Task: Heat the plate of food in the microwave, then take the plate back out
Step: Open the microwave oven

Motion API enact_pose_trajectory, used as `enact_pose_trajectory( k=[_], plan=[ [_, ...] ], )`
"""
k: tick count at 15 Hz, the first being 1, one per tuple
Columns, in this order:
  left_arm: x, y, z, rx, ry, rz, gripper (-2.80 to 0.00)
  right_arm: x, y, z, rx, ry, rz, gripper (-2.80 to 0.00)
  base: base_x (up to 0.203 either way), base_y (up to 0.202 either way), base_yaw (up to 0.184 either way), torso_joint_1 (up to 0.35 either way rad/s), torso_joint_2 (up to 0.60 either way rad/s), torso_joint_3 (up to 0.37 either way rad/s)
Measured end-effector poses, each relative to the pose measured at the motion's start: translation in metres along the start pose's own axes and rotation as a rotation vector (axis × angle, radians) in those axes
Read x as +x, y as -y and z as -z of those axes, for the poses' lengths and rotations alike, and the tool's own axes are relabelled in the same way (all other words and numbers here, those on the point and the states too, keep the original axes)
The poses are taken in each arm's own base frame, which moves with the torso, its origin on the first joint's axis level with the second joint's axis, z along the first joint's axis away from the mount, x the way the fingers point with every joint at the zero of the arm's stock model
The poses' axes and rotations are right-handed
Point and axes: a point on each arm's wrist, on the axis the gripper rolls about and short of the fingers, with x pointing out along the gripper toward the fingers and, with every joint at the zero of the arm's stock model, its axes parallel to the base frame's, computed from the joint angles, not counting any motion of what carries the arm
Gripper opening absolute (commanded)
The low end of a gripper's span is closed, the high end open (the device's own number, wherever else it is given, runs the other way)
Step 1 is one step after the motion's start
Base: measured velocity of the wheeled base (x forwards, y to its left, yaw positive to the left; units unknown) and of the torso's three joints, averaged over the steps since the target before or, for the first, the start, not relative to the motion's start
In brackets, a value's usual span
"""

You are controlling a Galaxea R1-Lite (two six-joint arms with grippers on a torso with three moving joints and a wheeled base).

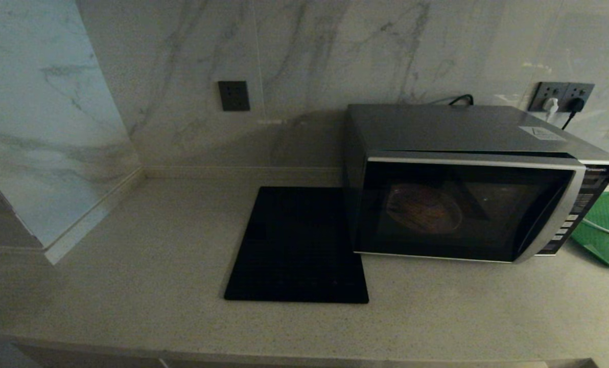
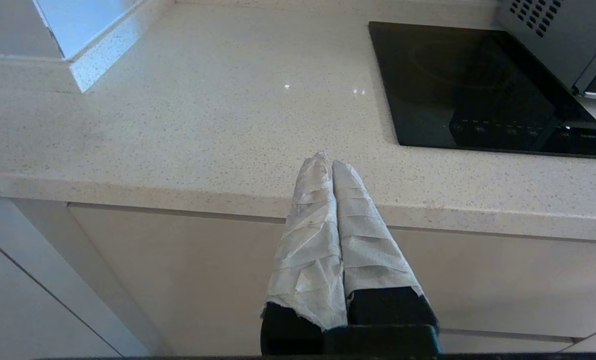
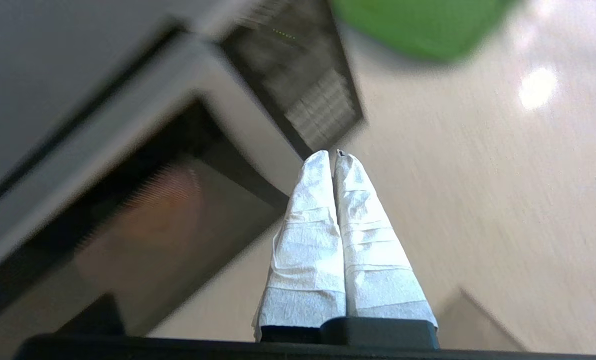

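Backdrop: marble wall behind a pale speckled bench (image 1: pixel 146 240), sockets up on the wall.
Microwave: the microwave (image 1: pixel 468 204) sits on the bench's right side, door shut, its cavity glowing amber.
Food: the plate of food (image 1: pixel 423 208) shows dimly through the dark glass, inside the oven.
Left pincer: left pincer (image 2: pixel 326 162) is parked low off the bench's front edge, wrapped fingers pressed together, holding nothing.
Right pincer: right pincer (image 3: pixel 334 157) hangs in front of the microwave's button side, fingers closed tip to tip, empty.
Step in hand: looks like heating is under way; the wait comes first, then the door.
Doing it well: I'd stay clear of the glass, then reach for the door's edge by the button panel (image 1: pixel 570 214).
Room: black cooktop (image 1: pixel 297 245) just left of the oven, green tray (image 1: pixel 608 230) close on the right; open bench in front for the door's swing.
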Motion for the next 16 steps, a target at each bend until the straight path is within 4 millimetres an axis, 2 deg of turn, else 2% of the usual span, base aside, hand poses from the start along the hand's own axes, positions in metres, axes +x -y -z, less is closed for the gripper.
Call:
enact_pose_trajectory(
  k=[4, 7, 11, 16],
  plan=[
    [0.0, 0.0, 0.0, 0.0, 0.0, -0.001, -2.8, -0.005, 0.052, 0.0, 0.197, -0.246, -0.009, -2.8, 0.0, 0.0, 0.0, 0.0, 0.0, 0.0],
    [0.0, 0.0, 0.0, 0.0, 0.0, 0.001, -2.8, 0.016, 0.088, 0.002, 0.329, -0.379, -0.006, -2.8, 0.0, 0.0, 0.0, 0.0, 0.0, 0.0],
    [0.0, 0.0, 0.0, 0.0, 0.0, -0.001, -2.8, 0.073, 0.119, 0.005, 0.409, -0.541, -0.141, -2.8, 0.0, 0.0, 0.0, 0.0, 0.0, 0.0],
    [0.0, 0.0, 0.0, -0.001, 0.0, -0.001, -2.8, 0.163, 0.164, 0.022, 0.486, -0.581, -0.406, -2.8, 0.0, 0.0, 0.0, 0.0, 0.0, 0.0]
  ],
)
